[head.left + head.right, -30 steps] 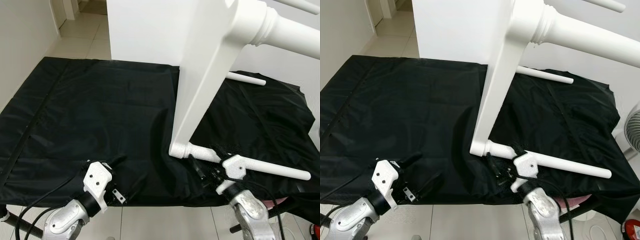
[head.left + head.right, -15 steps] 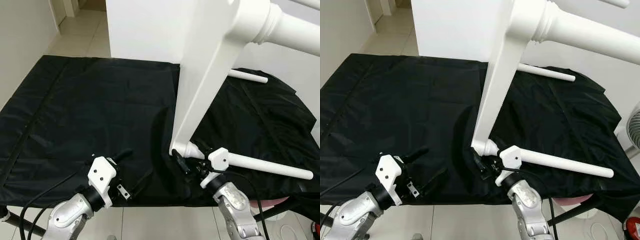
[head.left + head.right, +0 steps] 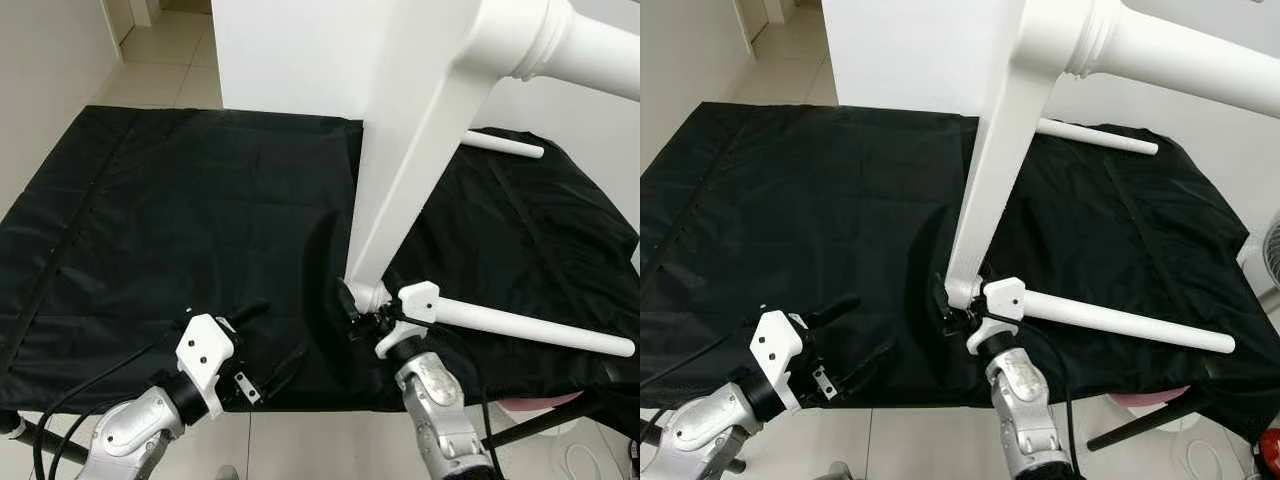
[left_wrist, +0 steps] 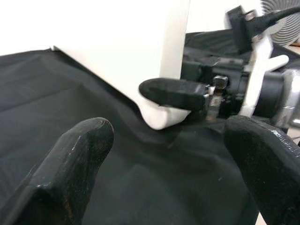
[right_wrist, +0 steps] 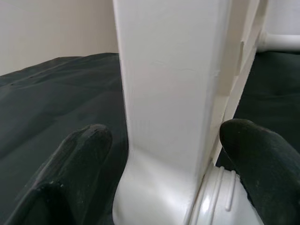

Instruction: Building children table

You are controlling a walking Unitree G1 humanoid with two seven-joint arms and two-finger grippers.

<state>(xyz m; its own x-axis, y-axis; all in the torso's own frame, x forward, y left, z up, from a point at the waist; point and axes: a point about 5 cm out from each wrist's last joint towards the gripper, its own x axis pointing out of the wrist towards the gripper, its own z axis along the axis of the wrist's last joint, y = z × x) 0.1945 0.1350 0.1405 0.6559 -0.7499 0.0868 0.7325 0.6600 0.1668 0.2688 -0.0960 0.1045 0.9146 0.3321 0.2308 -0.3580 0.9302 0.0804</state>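
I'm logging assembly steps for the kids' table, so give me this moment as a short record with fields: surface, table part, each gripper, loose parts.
surface: black cloth spread over a raised platform
table part: white table frame standing on its side, lower corner resting on the cloth, a turned leg running out to the robot's right
right gripper: right gripper at the frame's lower corner, fingers open on either side of it
left gripper: left gripper low over the cloth's near edge, open, holding nothing
loose parts: none in view
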